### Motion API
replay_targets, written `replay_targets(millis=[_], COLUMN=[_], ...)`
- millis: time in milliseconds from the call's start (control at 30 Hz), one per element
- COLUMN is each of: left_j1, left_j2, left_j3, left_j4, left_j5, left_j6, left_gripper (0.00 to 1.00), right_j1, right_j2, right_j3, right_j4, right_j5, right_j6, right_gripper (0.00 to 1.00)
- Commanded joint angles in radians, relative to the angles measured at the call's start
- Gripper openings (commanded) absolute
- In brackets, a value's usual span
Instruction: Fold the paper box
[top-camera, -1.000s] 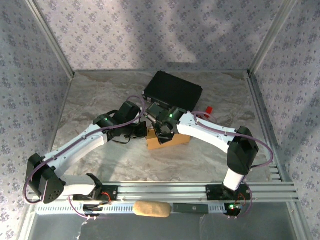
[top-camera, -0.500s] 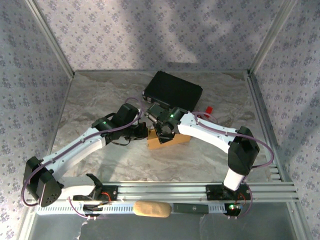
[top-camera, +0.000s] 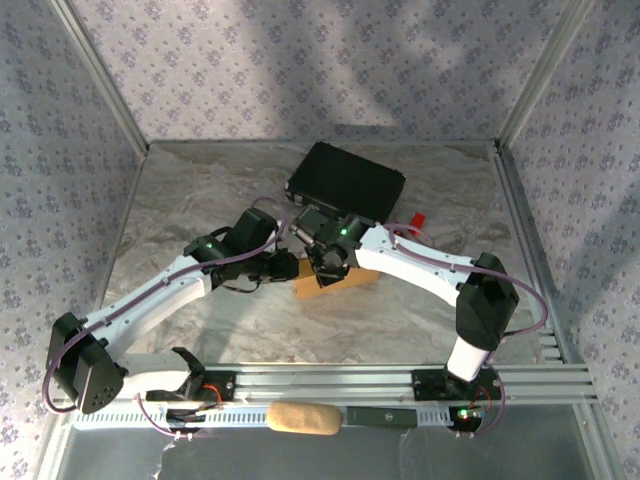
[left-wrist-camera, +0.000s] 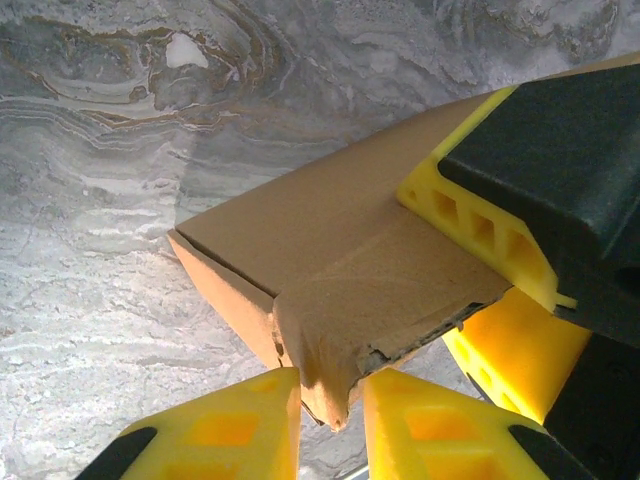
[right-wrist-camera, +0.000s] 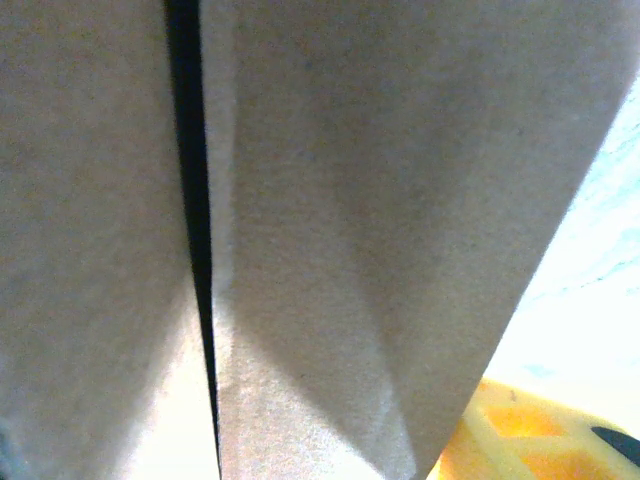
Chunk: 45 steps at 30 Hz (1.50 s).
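Observation:
The tan paper box (top-camera: 340, 284) lies mid-table between my two grippers. In the left wrist view the paper box (left-wrist-camera: 300, 220) shows a long top panel and a crumpled end flap (left-wrist-camera: 350, 300) that hangs toward the camera. My left gripper (left-wrist-camera: 330, 385) is closing around the flap's drooping corner with its yellow fingers (left-wrist-camera: 215, 430), at the box's left end (top-camera: 288, 268). My right gripper (left-wrist-camera: 435, 270) clamps the box's edge from the right, one finger above and one below (top-camera: 325, 268). Close cardboard (right-wrist-camera: 350, 200) crowds the right wrist view, with a yellow finger (right-wrist-camera: 520, 440) low right.
A black hard case (top-camera: 346, 183) sits just behind the box, close to the right arm. A small red object (top-camera: 419, 219) lies to the case's right. A tan roll (top-camera: 303, 419) rests on the front rail. Patterned walls enclose the marble table (top-camera: 190, 200).
My left gripper has barely moved, staying at the box's left end. The box has hardly moved. The right arm has hardly moved.

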Motion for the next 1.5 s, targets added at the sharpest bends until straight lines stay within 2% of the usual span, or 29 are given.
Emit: replay_targets(millis=[0, 300, 1100, 1467], left_j1=[0.001, -0.001, -0.015, -0.037], left_j2=[-0.002, 0.010, 0.010, 0.001], left_j3=[0.010, 0.011, -0.010, -0.046], left_j4=[-0.023, -0.030, -0.023, -0.038], left_j5=[0.006, -0.001, -0.024, -0.073], left_j6=[0.014, 0.018, 0.000, -0.007], left_gripper=[0.20, 0.18, 0.04, 0.03], right_j1=[0.004, 0.003, -0.003, -0.005], right_j2=[0.020, 0.025, 0.028, 0.033], right_j3=[-0.020, -0.018, -0.025, -0.028], right_j4=[-0.030, -0.024, -0.009, -0.004], right_j5=[-0.010, -0.014, -0.031, -0.036], right_j6=[0.154, 0.155, 0.151, 0.146], right_gripper=[0.51, 0.52, 0.51, 0.51])
